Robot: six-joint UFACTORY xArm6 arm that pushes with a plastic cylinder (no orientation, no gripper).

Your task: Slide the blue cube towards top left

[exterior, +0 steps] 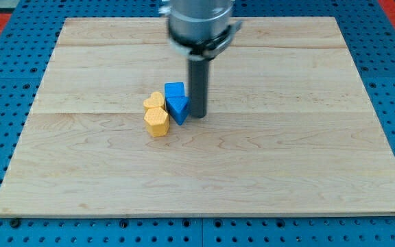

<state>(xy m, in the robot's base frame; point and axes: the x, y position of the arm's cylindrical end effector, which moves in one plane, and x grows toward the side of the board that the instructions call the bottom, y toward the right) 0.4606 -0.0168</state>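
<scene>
You see a pale wooden board, smooth and matt. The rod looks dark and matt under a glossy metal collar.

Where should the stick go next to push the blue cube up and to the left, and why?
Probably a short push toward the view's top left. My tip sits just right of the blue triangular block, with the blue cube right behind that, slightly up-left. Two yellow blocks crowd the left side, so they would likely slide along too.

Yellow blocks crowd blue cube left flank.
</scene>
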